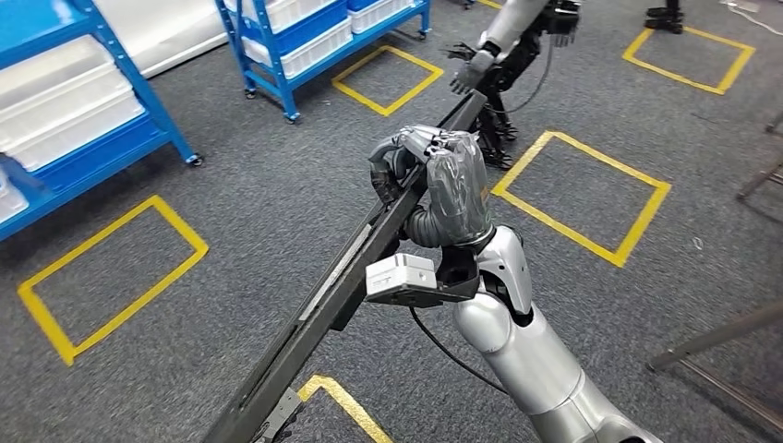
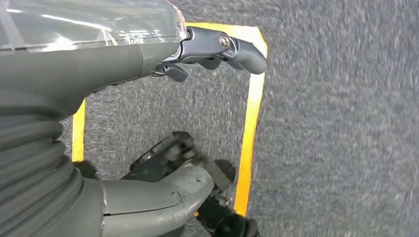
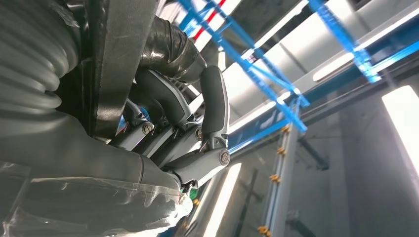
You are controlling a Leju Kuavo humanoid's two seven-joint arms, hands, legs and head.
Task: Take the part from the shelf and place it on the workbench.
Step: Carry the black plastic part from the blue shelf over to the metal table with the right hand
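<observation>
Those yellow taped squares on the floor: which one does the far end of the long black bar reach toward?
The long black part, gripped by the right hand, points toward the top-middle yellow square, beside the blue shelf. The other squares lie off to either side.

The long part [image 1: 342, 277] looks like matt dark metal, the right robot hand [image 1: 434, 180] is grey plastic under a glossy clear film, its arm [image 1: 536, 360] is smooth satin silver, the floor [image 1: 249, 185] is rough grey carpet with glossy yellow tape [image 1: 111, 268], and the shelf [image 1: 138, 92] is blue-painted metal.
</observation>
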